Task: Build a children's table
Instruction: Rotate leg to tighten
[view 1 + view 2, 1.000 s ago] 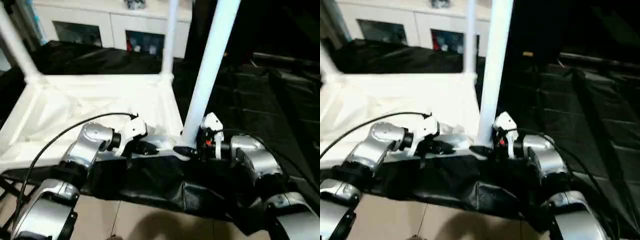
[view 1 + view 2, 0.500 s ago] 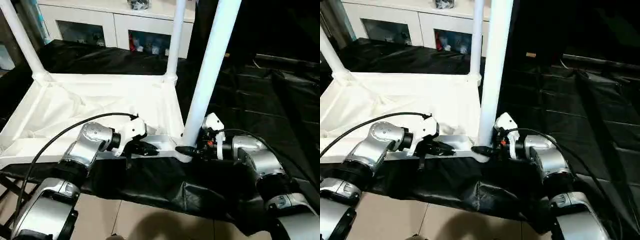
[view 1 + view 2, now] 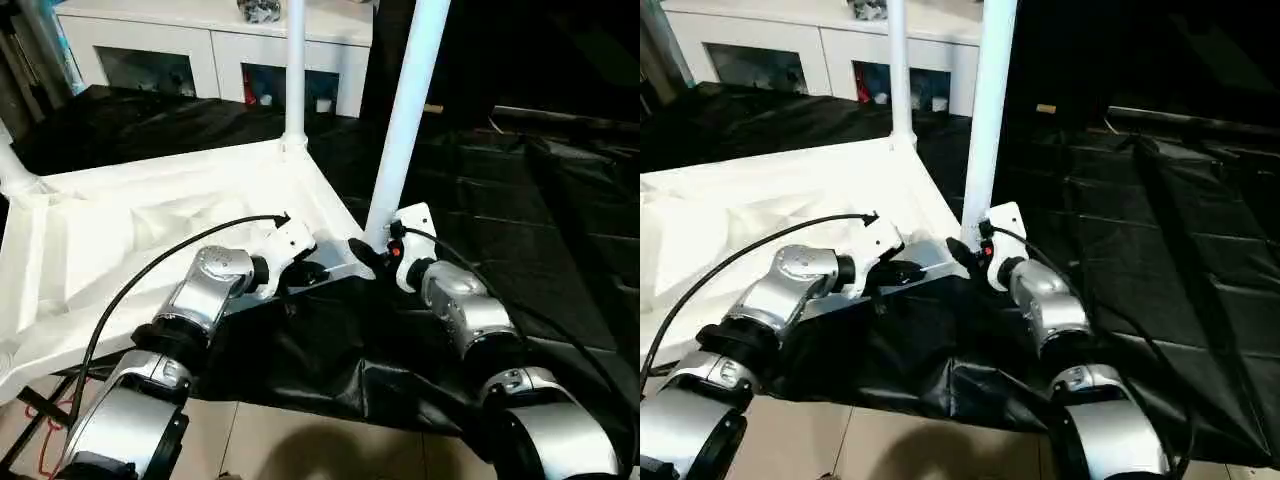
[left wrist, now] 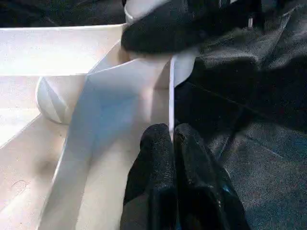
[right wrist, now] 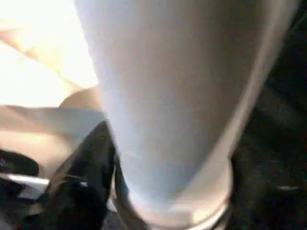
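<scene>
The table (image 3: 150, 230) lies upside down on a black sheet (image 3: 520, 200), its legs pointing up. The left tool (image 4: 170, 143) has its fingers together, pinching the table's thin edge. The right tool (image 3: 368, 252) has its fingers around the bottom of the near leg (image 3: 405, 110). At 12 o'clock, past the sheet, stands a white cabinet (image 3: 210, 50). At 6 o'clock is pale tiled floor (image 3: 330, 450).

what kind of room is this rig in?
Probably an indoor lab or room staged like a home: white cabinet with glass-fronted compartments at the back, black sheeting as work surface, tiled floor below.
</scene>
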Tool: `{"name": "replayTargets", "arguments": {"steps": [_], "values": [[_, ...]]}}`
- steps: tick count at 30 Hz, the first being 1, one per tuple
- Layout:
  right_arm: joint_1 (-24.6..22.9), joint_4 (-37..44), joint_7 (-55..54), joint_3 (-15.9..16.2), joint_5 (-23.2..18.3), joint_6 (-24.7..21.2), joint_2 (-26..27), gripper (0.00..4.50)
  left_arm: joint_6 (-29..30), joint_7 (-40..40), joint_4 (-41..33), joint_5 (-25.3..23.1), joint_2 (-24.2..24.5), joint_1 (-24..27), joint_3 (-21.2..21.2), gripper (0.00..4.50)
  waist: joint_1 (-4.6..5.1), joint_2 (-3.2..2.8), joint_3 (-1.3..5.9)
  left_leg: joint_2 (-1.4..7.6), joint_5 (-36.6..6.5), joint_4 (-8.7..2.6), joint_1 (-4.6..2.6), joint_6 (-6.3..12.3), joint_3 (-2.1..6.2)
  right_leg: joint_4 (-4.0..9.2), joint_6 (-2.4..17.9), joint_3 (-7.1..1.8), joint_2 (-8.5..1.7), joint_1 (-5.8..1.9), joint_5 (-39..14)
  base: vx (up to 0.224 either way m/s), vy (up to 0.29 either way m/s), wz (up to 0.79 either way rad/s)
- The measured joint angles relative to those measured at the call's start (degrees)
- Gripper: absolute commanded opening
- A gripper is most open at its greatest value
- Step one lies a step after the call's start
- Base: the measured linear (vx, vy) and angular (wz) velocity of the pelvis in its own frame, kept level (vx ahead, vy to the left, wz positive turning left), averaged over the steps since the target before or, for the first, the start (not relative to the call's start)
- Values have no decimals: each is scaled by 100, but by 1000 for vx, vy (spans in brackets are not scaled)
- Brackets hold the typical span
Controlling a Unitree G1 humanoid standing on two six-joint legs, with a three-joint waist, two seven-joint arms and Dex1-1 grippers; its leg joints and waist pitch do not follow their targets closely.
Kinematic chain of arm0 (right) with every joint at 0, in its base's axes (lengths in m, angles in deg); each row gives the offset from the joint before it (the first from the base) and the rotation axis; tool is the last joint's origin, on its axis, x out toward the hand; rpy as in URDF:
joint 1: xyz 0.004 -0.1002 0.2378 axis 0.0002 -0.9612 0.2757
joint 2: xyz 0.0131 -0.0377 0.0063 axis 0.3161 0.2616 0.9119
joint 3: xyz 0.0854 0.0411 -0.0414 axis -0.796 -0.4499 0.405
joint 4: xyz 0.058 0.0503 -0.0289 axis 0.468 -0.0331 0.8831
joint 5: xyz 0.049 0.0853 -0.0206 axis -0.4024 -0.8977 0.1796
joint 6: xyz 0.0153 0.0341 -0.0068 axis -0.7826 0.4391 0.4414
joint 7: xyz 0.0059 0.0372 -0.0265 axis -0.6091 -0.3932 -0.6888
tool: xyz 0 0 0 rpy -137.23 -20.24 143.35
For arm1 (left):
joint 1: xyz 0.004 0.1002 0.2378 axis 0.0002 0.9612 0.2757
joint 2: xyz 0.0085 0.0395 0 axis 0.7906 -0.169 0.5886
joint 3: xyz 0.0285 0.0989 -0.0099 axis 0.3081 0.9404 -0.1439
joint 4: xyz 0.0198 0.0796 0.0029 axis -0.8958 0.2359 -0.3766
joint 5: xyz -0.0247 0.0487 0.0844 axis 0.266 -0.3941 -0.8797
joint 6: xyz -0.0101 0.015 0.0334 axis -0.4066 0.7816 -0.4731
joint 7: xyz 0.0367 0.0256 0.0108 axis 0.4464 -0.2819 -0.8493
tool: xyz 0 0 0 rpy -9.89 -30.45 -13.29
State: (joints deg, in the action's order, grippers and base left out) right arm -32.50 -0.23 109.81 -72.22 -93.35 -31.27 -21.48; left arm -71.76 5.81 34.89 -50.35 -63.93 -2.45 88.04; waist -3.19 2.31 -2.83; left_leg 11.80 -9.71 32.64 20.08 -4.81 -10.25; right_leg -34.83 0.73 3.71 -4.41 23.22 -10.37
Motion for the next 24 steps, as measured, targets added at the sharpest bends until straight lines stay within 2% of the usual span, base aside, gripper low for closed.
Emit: {"name": "replayTargets", "arguments": {"steps": [3,5,13,17,21,22,24], "values": [[-1,-1,206,16,50,78,-46,394,-9,68,-40,-8,19,13,-6,0,-3,1,-1,0,-1,-1,3,1,0,2,21,0,0,0,13,0,0,0],[-3,0,400,72,56,118,-94,403,-43,129,-51,-4,48,21,-5,0,-4,2,-1,0,-1,-4,4,1,0,2,21,1,0,2,12,0,0,0],[-460,652,2452,412,-105,100,-723,403,-488,1148,-60,118,502,111,16,0,-30,-5,-8,3,0,-17,5,1,-1,3,18,6,2,4,7,0,0,0],[-593,948,3199,552,-265,-129,-922,366,-588,1672,-69,267,678,136,69,0,-60,-4,-10,4,-1,-16,5,2,-4,4,19,6,1,4,7,0,0,0],[-684,1184,3613,638,-309,-272,-1042,358,-642,1921,-110,314,715,160,137,0,-168,-2,-11,6,-1,-16,6,1,-6,4,20,6,1,4,5,0,0,0],[-707,1222,3653,639,-314,-292,-1060,334,-646,1942,-111,320,717,162,138,0,-180,-2,-11,6,-1,-16,5,1,-7,4,20,6,1,4,5,0,0,0],[-733,1288,3790,663,-315,-337,-1120,329,-673,2043,-111,322,733,162,147,0,-194,-1,-12,6,-1,-16,6,1,-7,4,20,6,1,4,5,0,0,0]]}}
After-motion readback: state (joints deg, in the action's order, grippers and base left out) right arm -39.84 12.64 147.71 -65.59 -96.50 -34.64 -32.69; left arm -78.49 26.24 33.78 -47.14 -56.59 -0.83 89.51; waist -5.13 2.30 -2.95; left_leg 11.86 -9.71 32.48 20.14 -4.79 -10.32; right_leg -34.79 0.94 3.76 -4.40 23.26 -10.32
